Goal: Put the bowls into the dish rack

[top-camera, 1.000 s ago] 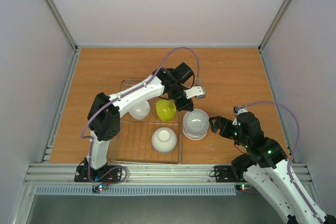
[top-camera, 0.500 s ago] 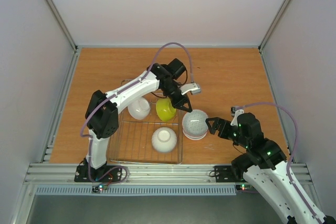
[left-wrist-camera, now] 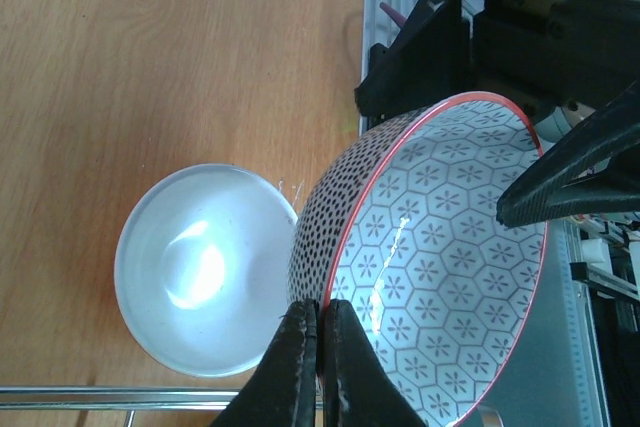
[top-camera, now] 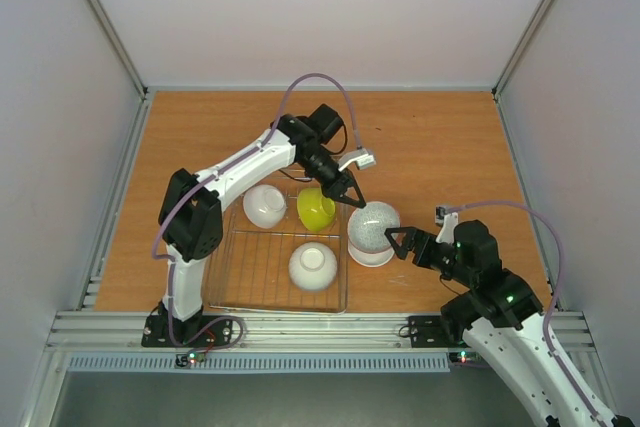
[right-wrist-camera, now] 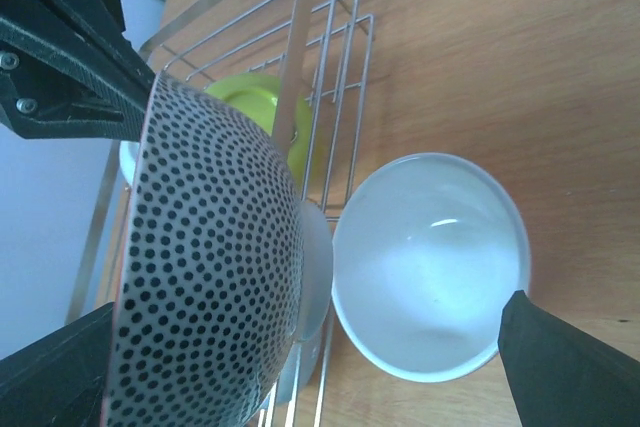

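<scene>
My left gripper (top-camera: 353, 199) (left-wrist-camera: 320, 312) is shut on the rim of a grey black-dotted bowl with an orange-red rim (top-camera: 373, 226) (left-wrist-camera: 430, 267) (right-wrist-camera: 210, 257). It holds the bowl tilted above a pale grey bowl (top-camera: 372, 255) (left-wrist-camera: 200, 267) (right-wrist-camera: 430, 267), which sits on the table just right of the dish rack (top-camera: 245, 282) (right-wrist-camera: 330, 97). The rack holds a yellow-green bowl (top-camera: 316, 208) (right-wrist-camera: 250, 97) and two white bowls (top-camera: 263, 205) (top-camera: 312, 265). My right gripper (top-camera: 400, 242) (right-wrist-camera: 305, 307) is open and empty, close to the right of the lifted bowl.
The rack's right wire wall stands between the pale grey bowl and the bowls inside it. The right gripper's black fingers (left-wrist-camera: 420, 37) show just beyond the dotted bowl in the left wrist view. Bare wooden table (top-camera: 440, 147) lies behind and to the right.
My left gripper has lifted and tilted the dotted bowl off the pale grey bowl. My right gripper has moved left, closer to the bowl.
</scene>
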`<state>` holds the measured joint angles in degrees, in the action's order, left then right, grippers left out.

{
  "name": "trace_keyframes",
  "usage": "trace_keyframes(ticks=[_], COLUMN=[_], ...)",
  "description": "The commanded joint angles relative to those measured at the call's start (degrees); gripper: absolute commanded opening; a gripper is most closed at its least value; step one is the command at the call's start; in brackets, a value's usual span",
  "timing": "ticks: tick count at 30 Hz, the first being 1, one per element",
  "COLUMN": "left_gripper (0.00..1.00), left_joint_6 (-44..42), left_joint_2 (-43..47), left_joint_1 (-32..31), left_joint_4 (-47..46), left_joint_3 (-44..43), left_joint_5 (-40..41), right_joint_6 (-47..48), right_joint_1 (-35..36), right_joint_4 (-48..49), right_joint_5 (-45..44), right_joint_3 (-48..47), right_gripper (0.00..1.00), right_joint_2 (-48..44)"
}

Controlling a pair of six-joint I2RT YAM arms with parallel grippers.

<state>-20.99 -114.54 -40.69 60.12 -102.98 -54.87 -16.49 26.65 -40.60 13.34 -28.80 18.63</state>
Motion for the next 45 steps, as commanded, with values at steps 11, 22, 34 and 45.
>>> trace_keyframes(ticks=[11, 22, 34, 45], left_gripper=[0.01, 0.00, 0.00, 0.01], left_joint_6=[1.06, 1.12, 1.30, 1.20], left_joint_2=[2.18, 1.10, 0.67, -0.52], left_joint_1=[0.79, 1.73, 2.08, 2.10], left_joint_4=[-1.41, -1.37, -1.14, -1.10], left_joint_3=[0.45, 0.41, 0.50, 0.41], left_joint_5=[-9.47, -13.27, -16.03, -16.34], right_joint_6=[-7.69, -9.71, -11.54, -12.42], right_joint_1=[-0.29, -0.28, -0.29, -0.29], right_joint_4=[12.26, 14.27, 19.99, 24.93], right_joint_5=[8.79, 11.39, 14.14, 16.29], right_joint_3=[5.71, 6.75, 9.19, 10.29], right_gripper=[0.99, 0.98, 0.94, 0.76], right_joint_2=[-4.72, -9.14, -8.60, -8.29])
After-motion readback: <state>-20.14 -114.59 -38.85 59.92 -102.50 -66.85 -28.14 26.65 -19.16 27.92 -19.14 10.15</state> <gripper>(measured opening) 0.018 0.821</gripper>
